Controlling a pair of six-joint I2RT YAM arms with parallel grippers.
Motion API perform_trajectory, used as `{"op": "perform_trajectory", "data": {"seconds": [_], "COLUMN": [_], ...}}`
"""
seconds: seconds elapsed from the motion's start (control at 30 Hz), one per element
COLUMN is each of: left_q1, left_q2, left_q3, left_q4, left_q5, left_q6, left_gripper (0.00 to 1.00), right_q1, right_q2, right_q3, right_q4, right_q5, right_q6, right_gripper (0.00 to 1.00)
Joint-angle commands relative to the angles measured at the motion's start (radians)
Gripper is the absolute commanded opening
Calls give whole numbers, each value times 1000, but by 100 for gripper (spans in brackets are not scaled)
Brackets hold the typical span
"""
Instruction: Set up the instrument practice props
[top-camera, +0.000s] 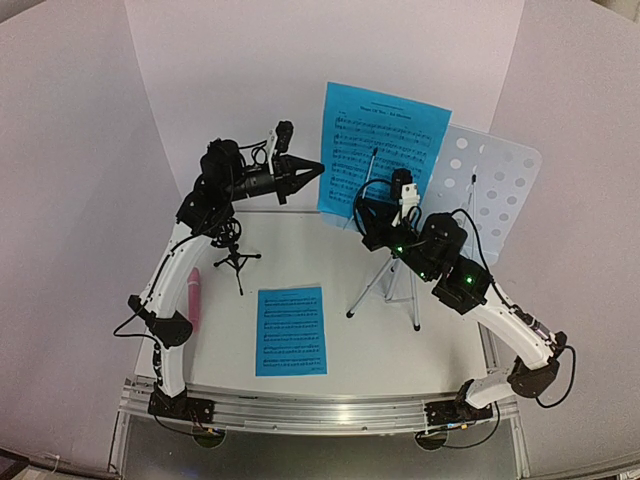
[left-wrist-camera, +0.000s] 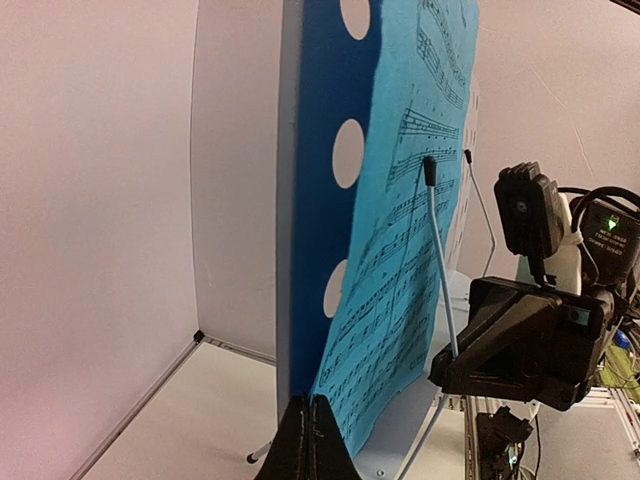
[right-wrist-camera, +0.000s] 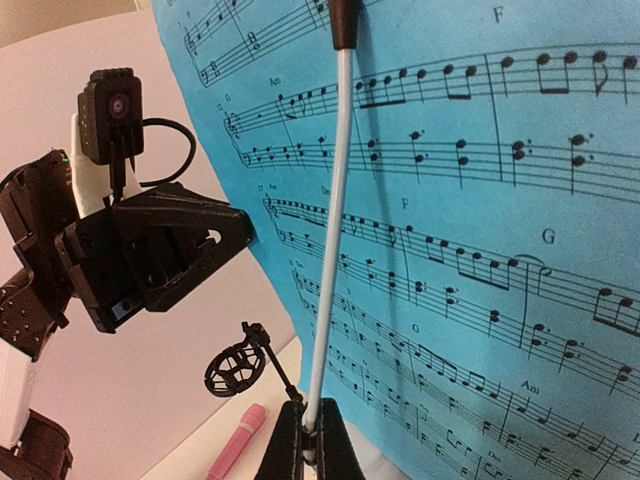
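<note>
— One blue sheet-music page (top-camera: 385, 150) is held on the pale-blue perforated music stand (top-camera: 495, 190); the second page (top-camera: 291, 330) lies flat before it.

— Mounting it is judged next, once the right gripper (right-wrist-camera: 310, 440), clamped on the thin white retaining wire (right-wrist-camera: 330, 230), is freed; the left gripper (left-wrist-camera: 310, 435) is closed on the left edge of the stand's page. Only overhead is the flat page seen.

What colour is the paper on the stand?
The paper is blue with black notes; clearest from the right wrist.

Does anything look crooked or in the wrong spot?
Nothing is broken or spilled. But the music stand's right half is bare while a second blue page lies flat on the table, and the pink microphone lies there too, not in its black tripod mount.
</note>
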Motion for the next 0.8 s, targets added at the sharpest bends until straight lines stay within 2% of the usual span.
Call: {"op": "perform_trajectory", "data": {"seconds": [0.0,0.77], "left_q1": [-5,-13], "left_q2": [-11,-16], "left_q3": [1,-32], "left_q4": [17,37], "left_q5": [-5,4], "left_q6": [5,-6], "left_gripper": [0,0], "right_q1": [12,11], "right_q2": [-21,-30], "right_q3": [-14,-38], "right_q4": [14,14], "right_q5": [-20,17], "right_q6": [-14,12], "right_gripper": [0,0]}}
